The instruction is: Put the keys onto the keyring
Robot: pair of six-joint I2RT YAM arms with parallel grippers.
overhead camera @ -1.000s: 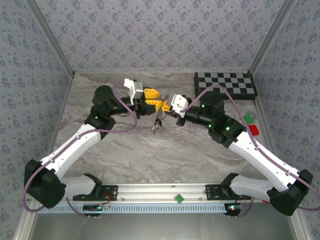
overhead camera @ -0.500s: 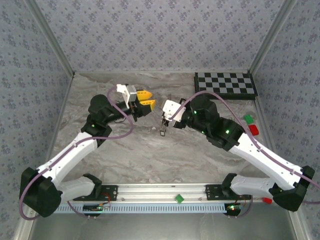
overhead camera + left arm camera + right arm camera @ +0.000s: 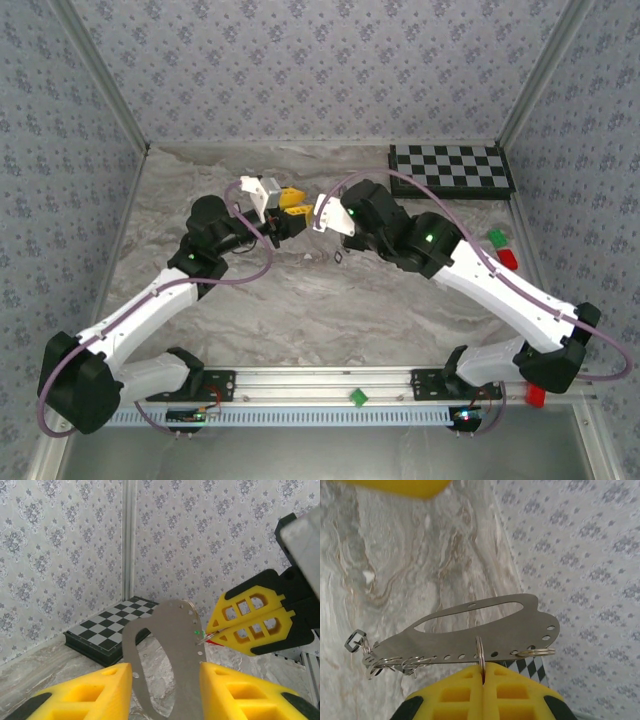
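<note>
Above the middle of the tabletop, the left gripper and right gripper meet almost tip to tip. A flat metal plate stands between them, held up off the tabletop, with the keyring threaded through it at the right fingers. A checkerboard lies at the far right corner.

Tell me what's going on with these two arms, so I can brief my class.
The left gripper, part open and empty, faces a flat metal plate with a row of holes, up off the marble table. The right gripper, shut, pinches a thin wire ring looped through the plate's holed edge. More small rings hang at one end.
</note>
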